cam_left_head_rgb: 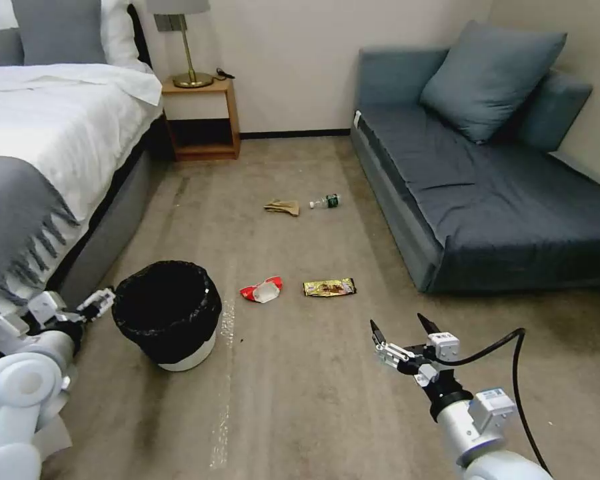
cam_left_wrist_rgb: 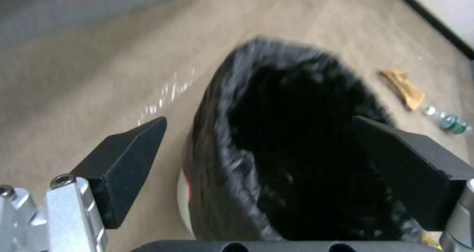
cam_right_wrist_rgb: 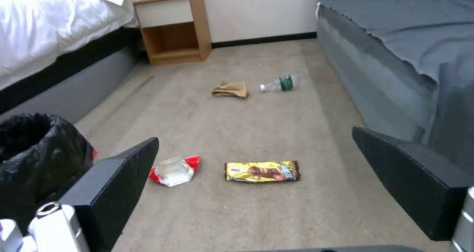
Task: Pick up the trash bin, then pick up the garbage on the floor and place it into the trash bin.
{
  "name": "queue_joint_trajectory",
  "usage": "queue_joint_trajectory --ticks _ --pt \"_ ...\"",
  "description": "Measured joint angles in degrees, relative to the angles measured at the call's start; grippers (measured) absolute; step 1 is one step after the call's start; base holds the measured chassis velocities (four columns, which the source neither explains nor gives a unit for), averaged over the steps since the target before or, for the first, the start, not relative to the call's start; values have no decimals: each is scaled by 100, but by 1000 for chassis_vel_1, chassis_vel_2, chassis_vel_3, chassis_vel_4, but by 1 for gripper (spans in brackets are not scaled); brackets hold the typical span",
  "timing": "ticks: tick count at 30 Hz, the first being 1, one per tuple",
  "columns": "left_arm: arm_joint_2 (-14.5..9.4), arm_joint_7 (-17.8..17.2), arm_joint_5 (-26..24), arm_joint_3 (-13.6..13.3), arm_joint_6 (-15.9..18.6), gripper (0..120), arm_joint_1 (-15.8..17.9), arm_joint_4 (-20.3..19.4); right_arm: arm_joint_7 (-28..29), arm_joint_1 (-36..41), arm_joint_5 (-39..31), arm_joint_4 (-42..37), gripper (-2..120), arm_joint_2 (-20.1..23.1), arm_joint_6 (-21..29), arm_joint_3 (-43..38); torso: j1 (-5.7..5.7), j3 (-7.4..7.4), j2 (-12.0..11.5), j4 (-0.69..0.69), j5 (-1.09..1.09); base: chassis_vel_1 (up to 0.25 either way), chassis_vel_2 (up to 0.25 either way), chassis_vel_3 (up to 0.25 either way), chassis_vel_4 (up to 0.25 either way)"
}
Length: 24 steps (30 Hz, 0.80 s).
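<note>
The trash bin [cam_left_head_rgb: 169,313] is standing upright on the carpet beside the bed [cam_left_head_rgb: 53,133], and the left gripper [cam_left_head_rgb: 99,303] is sitting at the bin's 9 o'clock, level with the bag-covered rim and just beside it. Its fingers are spread wide; in the left wrist view the rim [cam_left_wrist_rgb: 232,133] is lying between them, not yet pinched. That is the relation the pickup is turning on: the left arm is plainly the nearer one, and the rim is already lining up with its open jaws.

The right gripper [cam_left_head_rgb: 400,329] is hovering open over bare carpet, with the gold-brown wrapper [cam_left_head_rgb: 329,287] at its 11 o'clock, long axis running side to side. The red-and-white wrapper [cam_left_head_rgb: 262,290] is lying between that and the bin. Farther off at 12 o'clock, the tan paper [cam_left_head_rgb: 283,208] and the green-labelled bottle [cam_left_head_rgb: 325,201] are lying side by side.

No lettering is reading clearly on the wrappers or the bottle label.
</note>
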<state>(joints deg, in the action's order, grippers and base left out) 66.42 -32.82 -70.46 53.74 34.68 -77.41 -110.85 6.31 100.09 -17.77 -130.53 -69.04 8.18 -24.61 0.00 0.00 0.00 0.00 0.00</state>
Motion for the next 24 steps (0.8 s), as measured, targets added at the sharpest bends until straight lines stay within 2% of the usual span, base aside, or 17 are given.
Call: queue_joint_trajectory --ticks 7,11,18,21,24 --pt "116 -16 -203 -108 54 94 200 522 -13 105 29 -27 100 -33 0 -121 0 0 0 0 0 0 0 0 0" --pt "200 -22 -254 -166 81 93 407 955 -13 158 7 -78 100 -32 -1 -245 0 0 0 0 1 0 0 0 0" --pt "271 -90 -459 -187 203 93 616 1214 -9 233 -16 -125 100 -44 -14 -299 0 0 0 0 1 0 0 0 0" --pt "300 -177 -639 -175 293 89 690 1257 -9 254 -14 -135 100 -56 -19 -272 0 0 0 0 1 0 0 0 0" --pt "319 -315 -823 -168 405 79 823 1390 -9 261 -12 -149 100 -63 -19 -204 0 0 0 0 1 0 0 0 0"
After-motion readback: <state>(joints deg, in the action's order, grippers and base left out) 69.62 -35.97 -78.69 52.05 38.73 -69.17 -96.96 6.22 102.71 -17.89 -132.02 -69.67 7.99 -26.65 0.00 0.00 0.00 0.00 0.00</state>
